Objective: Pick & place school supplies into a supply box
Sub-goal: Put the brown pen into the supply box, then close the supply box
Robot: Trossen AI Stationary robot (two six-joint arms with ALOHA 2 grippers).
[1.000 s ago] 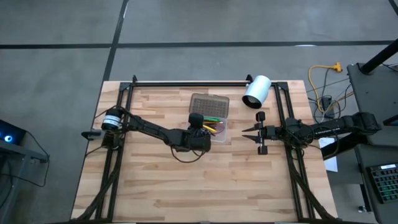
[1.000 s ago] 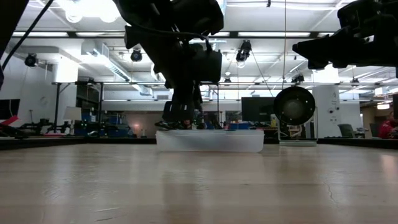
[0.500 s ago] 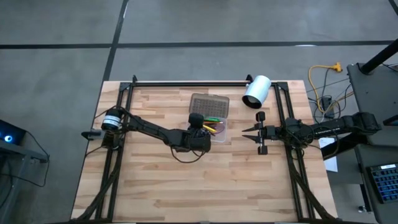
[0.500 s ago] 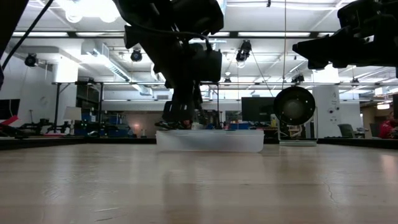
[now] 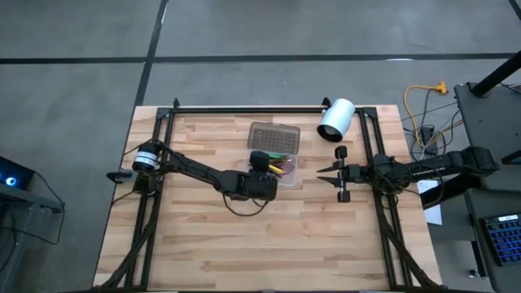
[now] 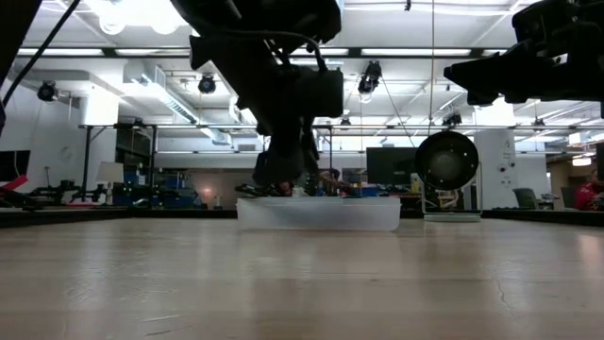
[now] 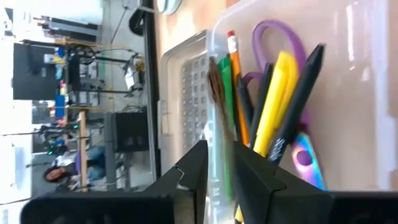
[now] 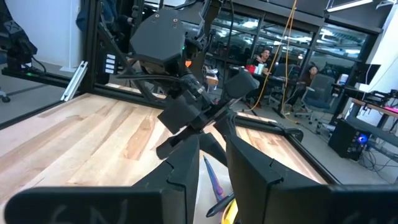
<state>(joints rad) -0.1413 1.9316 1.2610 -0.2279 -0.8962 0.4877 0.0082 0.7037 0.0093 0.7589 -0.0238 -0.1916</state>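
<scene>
Here the left claw (image 7: 217, 168), narrowly parted and holding a thin brown brush-like item, hovers over the translucent rounded supply box (image 7: 367, 93).

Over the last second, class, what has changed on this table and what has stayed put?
The left pincer shifted slightly over the translucent plastic supply box, its wrist turning a little in the low view. Nothing was gripped or released. The box, the white cylinder and the right pincer stayed put.

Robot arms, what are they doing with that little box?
The left gripper hangs over the see-through supply box, which already holds pencils, pens and purple scissors. The box's grey lid lies open behind it. The right gripper waits off to the side, above the table, near a white cylinder.
</scene>
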